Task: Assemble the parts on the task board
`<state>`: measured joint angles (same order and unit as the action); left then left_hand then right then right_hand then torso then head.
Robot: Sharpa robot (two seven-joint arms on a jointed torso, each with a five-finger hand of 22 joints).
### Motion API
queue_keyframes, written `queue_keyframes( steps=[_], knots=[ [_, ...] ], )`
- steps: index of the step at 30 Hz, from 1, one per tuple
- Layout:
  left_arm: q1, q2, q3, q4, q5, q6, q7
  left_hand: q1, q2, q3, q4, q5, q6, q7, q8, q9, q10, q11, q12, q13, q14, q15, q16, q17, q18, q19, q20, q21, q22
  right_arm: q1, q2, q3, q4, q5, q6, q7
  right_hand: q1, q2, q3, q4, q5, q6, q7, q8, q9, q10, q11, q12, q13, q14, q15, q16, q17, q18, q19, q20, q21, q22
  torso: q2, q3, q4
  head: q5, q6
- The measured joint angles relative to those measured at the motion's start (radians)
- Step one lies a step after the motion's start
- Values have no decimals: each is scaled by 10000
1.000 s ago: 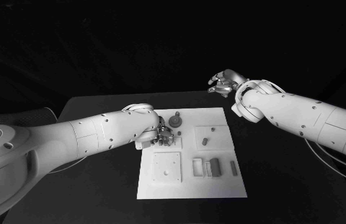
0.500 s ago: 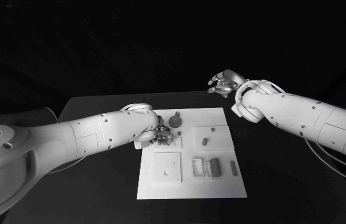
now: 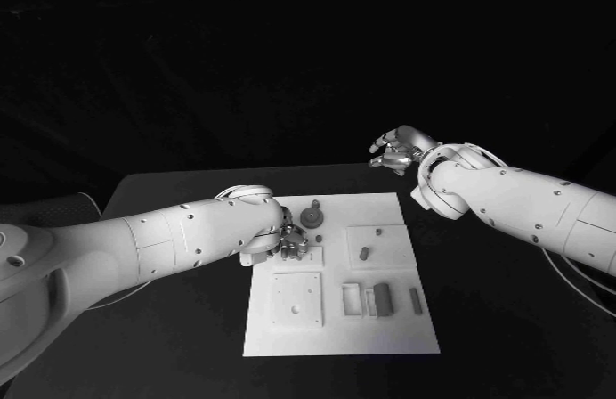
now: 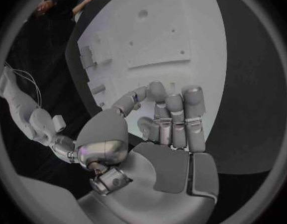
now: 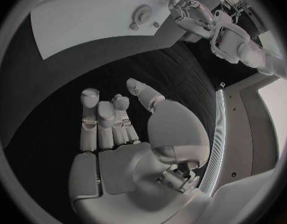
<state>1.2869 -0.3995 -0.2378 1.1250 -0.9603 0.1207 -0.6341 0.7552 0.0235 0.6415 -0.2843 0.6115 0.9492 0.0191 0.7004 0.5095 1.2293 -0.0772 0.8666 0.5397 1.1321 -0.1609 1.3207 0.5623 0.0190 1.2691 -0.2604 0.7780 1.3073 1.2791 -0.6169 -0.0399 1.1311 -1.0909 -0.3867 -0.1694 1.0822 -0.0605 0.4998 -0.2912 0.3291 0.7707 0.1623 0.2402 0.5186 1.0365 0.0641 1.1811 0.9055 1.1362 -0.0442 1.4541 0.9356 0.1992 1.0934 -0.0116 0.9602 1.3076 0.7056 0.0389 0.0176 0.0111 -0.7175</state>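
Left hand (image 3: 290,240) rests on task board (image 3: 385,328).

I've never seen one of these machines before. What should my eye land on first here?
First, the white task board lying in the middle of the black table, with small grey parts dotted over it. The left hand is down at the board's left edge beside a round part. The right hand is held up, away beyond the board's far right corner, fingers apart with nothing in them.
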Motion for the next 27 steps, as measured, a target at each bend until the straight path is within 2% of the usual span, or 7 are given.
queue_keyframes(
  steps=[27],
  knots=[
    [-13,38,-6,8,-22,13,-5,14,-14,0,0,0,-16,-16,56,-40,-12,-13,39,-68,-43,-8,72,-106,0,-2,33,0,5,0,21,-1,-19,-7,72,-32,0,0,-27,-27,0,-20,20,0,1,1,-1,0,-9,1,1,0,1,0,-38,-7,0,0,-1,1,1,-4,-3]
  ],
)
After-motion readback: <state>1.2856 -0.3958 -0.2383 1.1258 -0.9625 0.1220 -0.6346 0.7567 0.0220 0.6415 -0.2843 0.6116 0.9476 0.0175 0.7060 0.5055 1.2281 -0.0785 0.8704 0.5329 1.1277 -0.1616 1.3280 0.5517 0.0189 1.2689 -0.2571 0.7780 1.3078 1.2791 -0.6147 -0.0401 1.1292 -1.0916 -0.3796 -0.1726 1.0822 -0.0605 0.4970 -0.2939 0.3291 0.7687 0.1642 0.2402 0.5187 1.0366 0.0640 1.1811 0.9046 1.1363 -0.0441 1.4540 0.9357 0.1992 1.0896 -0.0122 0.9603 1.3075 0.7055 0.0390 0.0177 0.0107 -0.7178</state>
